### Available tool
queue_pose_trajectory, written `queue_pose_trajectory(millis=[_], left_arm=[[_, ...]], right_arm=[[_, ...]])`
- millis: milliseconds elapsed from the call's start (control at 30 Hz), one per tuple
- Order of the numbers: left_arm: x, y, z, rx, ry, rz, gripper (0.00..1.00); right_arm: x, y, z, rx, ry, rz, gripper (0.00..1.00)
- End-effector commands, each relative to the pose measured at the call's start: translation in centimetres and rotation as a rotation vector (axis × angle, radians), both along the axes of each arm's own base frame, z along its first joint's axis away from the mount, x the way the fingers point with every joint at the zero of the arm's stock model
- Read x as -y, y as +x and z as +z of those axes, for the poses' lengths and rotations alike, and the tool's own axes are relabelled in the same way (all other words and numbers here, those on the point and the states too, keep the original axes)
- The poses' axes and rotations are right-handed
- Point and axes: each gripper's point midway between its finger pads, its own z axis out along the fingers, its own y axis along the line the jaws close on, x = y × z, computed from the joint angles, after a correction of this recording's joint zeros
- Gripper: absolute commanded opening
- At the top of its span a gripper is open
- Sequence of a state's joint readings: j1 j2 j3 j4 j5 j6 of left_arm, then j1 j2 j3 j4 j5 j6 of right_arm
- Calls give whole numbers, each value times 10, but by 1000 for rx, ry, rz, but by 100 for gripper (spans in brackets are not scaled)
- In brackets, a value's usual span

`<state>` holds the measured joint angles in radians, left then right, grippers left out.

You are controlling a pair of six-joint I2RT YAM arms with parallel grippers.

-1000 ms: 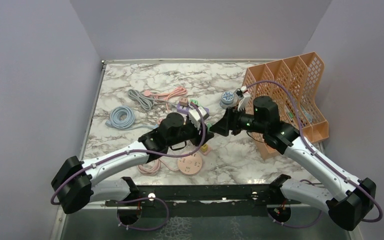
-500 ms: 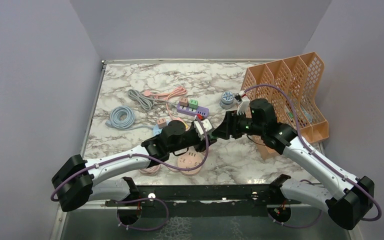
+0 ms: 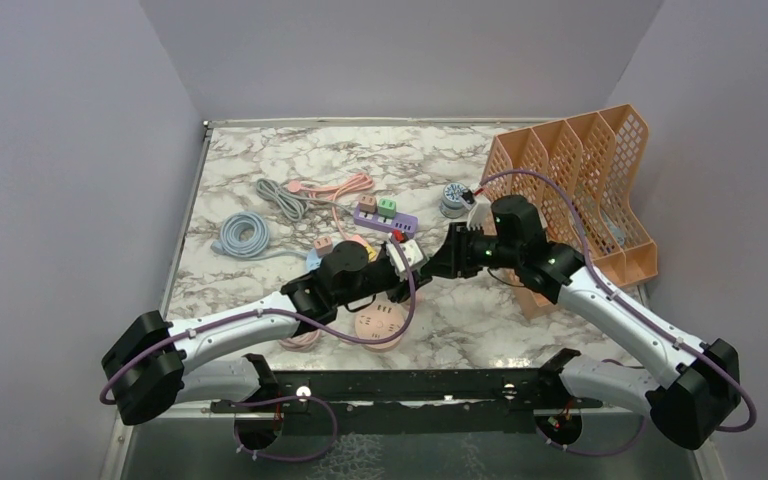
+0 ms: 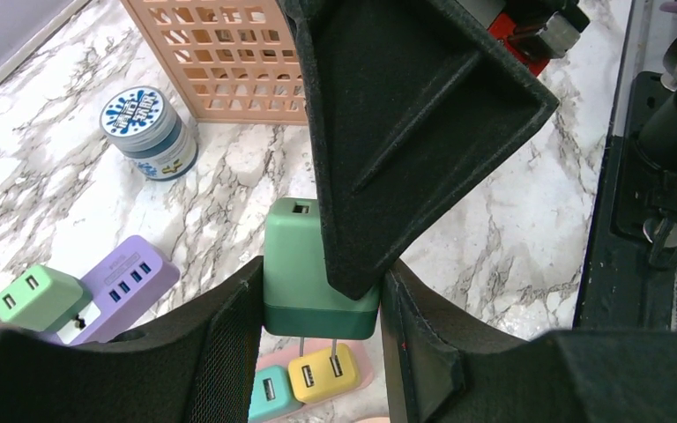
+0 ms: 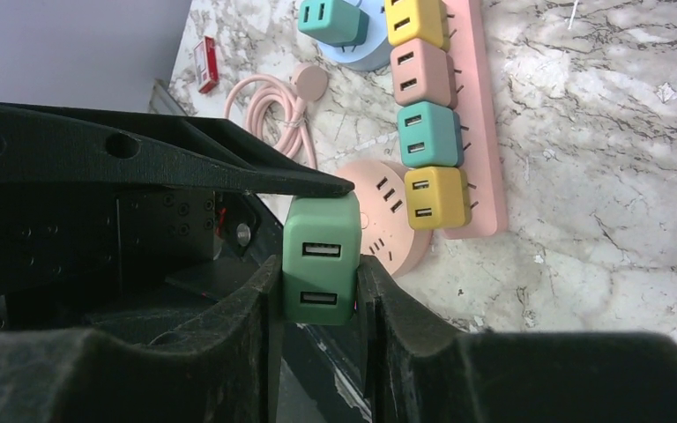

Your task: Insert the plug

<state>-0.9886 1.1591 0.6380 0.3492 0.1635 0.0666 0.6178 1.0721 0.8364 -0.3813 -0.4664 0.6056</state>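
The plug (image 4: pixel 300 264) is a green two-tone USB charger with two metal prongs, held in the air between both grippers. My left gripper (image 4: pixel 322 282) is shut on its sides, prongs pointing down over a yellow charger (image 4: pixel 322 374) on the pink power strip (image 5: pixel 480 132). My right gripper (image 5: pixel 320 269) is shut on the same plug (image 5: pixel 320 256), its two USB ports facing that camera. In the top view the two grippers meet at the plug (image 3: pixel 423 262) near the table's middle. A round pink socket (image 5: pixel 388 220) lies just to the near side of them.
An orange file rack (image 3: pixel 580 170) stands at the right with a small jar (image 3: pixel 452 200) beside it. A purple strip (image 3: pixel 385 218) with chargers, a blue cable coil (image 3: pixel 243 235) and grey and pink cables (image 3: pixel 310 190) lie at the back left.
My right gripper has closed onto the plug that the left gripper holds. Both grippers have shifted a little toward the near side.
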Motion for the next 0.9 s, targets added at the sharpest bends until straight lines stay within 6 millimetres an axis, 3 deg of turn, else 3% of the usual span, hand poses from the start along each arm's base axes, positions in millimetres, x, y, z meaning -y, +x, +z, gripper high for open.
queue_pose_trajectory(millis=[0, 167, 267, 433, 633, 733, 867], left_arm=[[0, 8, 28, 51, -83, 44, 42], [-18, 23, 22, 46, -79, 184, 70], [-40, 34, 20, 37, -91, 309, 78], [-78, 41, 36, -40, -115, 511, 80], [-143, 53, 79, -54, -107, 832, 83], [-175, 57, 95, -12, -35, 967, 85], [-209, 56, 100, 19, -37, 1114, 89]], right_arm=[[-4, 0, -3, -21, 10, 14, 3], [2, 20, 8, 87, -2, -66, 1], [4, 33, 16, 178, -20, -82, 1], [4, 47, 19, 331, -84, -24, 1], [4, 63, 5, 335, -146, -43, 1], [-11, 57, 0, 322, -117, 14, 1], [-35, 40, -4, 354, -107, 140, 1]])
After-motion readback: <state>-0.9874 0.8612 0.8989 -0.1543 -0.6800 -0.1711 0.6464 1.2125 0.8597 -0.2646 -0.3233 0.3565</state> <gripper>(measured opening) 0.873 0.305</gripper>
